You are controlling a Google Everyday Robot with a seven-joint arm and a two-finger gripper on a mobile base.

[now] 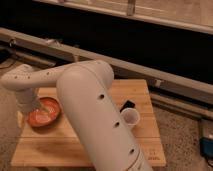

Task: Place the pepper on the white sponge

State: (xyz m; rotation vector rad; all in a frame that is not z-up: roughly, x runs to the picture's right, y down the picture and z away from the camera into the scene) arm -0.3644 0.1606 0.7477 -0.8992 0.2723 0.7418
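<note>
Background: a dark wall fills the upper frame, with a grey metal rail (150, 75) running diagonally from upper left to right; speckled floor (182, 130) at lower right.
Tabletop: a pale wooden tabletop (145, 95) takes up the lower half; its near edge is just above the frame bottom.
Arm: the thick white arm (95, 115) rises from bottom centre, bends left and drops at centre left, hiding the middle of the tabletop.
Hand: the hand (31, 111) sits low at the left rim of the orange-red bowl (46, 114); open or closed, I cannot tell.
Pepper: cannot be made out.
White sponge: not clearly seen; a pale patch (20, 118) just left of the bowl is too blurred to name.
Cup: a round white cup (131, 117) stands right of the arm, partly covered by it.
Black object: a small black object (128, 105) just behind the cup, unidentifiable.
Right edge: a blue object (207, 147), cut off.
</note>
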